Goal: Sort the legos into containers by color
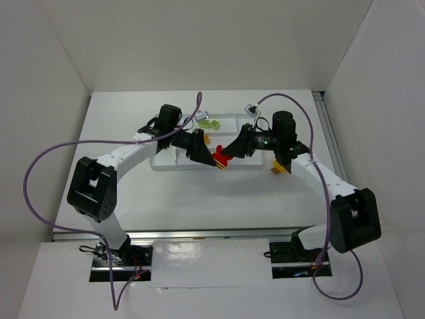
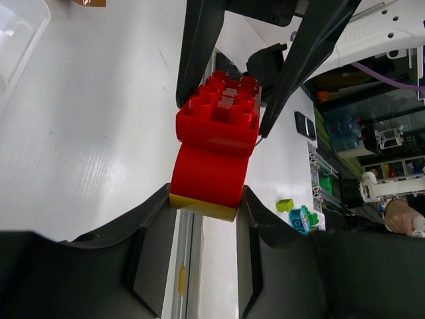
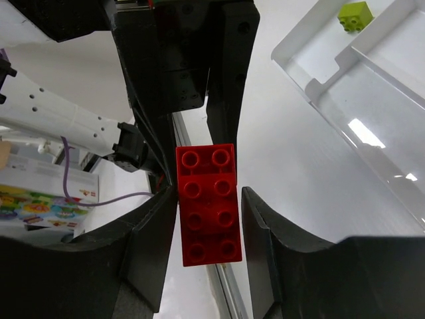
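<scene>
A stack of red legos point(image 1: 221, 160) with a yellow piece at its base hangs above the table, just in front of the white tray point(image 1: 174, 166). My left gripper point(image 2: 203, 197) is shut on the stack's red and yellow lower end point(image 2: 211, 174). My right gripper point(image 3: 207, 201) comes in from the opposite side. Its fingers are closing on the studded red brick point(image 3: 207, 203) at the other end. In the top view the left gripper point(image 1: 215, 159) and right gripper point(image 1: 229, 155) meet tip to tip. Two lime green legos point(image 1: 210, 123) lie in a back compartment.
A small red-orange lego point(image 1: 207, 139) shows in the tray behind the left wrist. An orange lego point(image 1: 277, 170) lies on the table off the tray's right end, beside the right arm. White walls enclose the table on three sides. The right wrist view shows a green lego point(image 3: 354, 14) in the tray point(image 3: 372, 63).
</scene>
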Robot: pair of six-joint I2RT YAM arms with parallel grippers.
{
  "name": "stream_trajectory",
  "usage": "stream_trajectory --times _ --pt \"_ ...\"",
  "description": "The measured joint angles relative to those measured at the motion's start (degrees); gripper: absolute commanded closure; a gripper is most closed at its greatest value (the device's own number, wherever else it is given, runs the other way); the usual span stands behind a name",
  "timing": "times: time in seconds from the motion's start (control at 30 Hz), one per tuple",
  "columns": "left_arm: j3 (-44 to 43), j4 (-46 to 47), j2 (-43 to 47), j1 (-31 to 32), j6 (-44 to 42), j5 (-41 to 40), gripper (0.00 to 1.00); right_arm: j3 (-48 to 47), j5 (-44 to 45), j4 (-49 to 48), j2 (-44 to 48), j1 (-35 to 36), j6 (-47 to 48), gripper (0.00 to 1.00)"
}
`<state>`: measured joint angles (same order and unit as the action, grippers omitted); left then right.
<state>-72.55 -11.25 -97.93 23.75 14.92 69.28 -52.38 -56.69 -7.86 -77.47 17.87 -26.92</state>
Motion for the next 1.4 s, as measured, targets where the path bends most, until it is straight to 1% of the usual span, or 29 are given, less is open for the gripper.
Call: stream_trajectory --times 0.03,0.07,0.1,0.13,0.17,0.2,0.23,0.3,0.43,0.6,0.8,0.9,0.93,1.03,1.17,1.27,1.3,1.33,1.37,1.4 --pt "0.0 -0.02 0.0 0.0 0.0 0.0 1.0 0.0 -0.13 0.02 -0.09 0.0 0.11 0.49" --pt "0.0 -0.04 0.0 0.0 0.0 0.0 1.0 0.0 -0.2 0.07 -0.22 0.0 0.22 0.52" --pt "0.0 -0.07 0.0 0.0 0.0 0.0 1.0 0.0 -0.24 0.09 -0.35 0.02 0.37 0.58" --pt "0.0 -0.11 0.0 0.0 -0.02 -0.09 1.0 0.0 -0.44 0.13 -0.46 0.07 0.52 0.7" --pt "0.0 -0.35 0.0 0.0 -0.04 0.02 1.0 0.0 -0.61 0.13 -0.5 0.13 0.87 0.7" --pt "0.0 -0.61 0.0 -0.02 -0.02 0.28 1.0 -0.02 -0.79 0.24 -0.52 0.15 1.11 0.81" --pt "0.0 -0.66 0.0 -0.02 -0.09 0.24 1.0 -0.02 -0.72 0.31 -0.52 0.17 1.16 0.81" --pt "0.0 -0.7 0.0 -0.04 -0.15 0.04 1.0 -0.09 0.37 0.63 -0.35 0.26 1.11 0.89" --pt "0.0 0.2 0.11 -0.66 -0.02 0.11 1.0 -0.04 4.11 1.75 1.66 0.2 0.85 0.9" --pt "0.35 -0.28 1.57 -1.9 -0.24 0.0 1.0 -0.22 15.69 4.28 5.62 -1.7 0.83 0.9" --pt "1.33 -0.31 2.51 -2.47 -0.57 -0.74 1.0 -0.9 25.81 6.34 5.16 -2.34 -0.9 0.9" --pt "1.51 -0.5 2.51 -2.64 0.59 -3.74 1.0 -3.1 36.61 10.23 2.6 -2.19 -2.69 0.9" --pt "1.49 -0.92 2.54 -2.75 0.92 -5.27 1.0 -3.96 42.01 11.37 1.11 -1.73 -3.21 0.9" --pt "1.01 -3.41 2.54 -3.08 2.19 -11.65 1.0 -6.75 54.86 14.32 -4.57 -0.17 -3.76 0.9" --pt "0.11 -6.62 2.73 -3.19 3.65 -20.02 1.0 -10.64 65.66 16.52 -13.73 1.38 -3.87 0.85" --pt "0.11 -8.37 3.58 -3.23 4.55 -24.15 1.0 -11.98 70.36 17.29 -18.75 1.77 -3.58 0.78" --pt "0.11 -8.61 3.82 -3.26 4.76 -24.98 1.0 -12.26 71.38 17.57 -19.78 1.86 -3.48 0.74" --pt "0.11 -8.81 4.09 -3.28 4.87 -25.77 1.0 -12.55 72.28 17.75 -20.68 1.88 -3.34 0.58" --pt "0.11 -8.9 4.24 -3.26 4.94 -26.27 1.0 -13.0 72.98 17.88 -21.55 1.88 -3.19 0.47" --pt "0.11 -9.03 4.31 -3.26 4.98 -26.71 1.0 -13.66 73.64 17.86 -22.32 1.88 -3.04 0.39"
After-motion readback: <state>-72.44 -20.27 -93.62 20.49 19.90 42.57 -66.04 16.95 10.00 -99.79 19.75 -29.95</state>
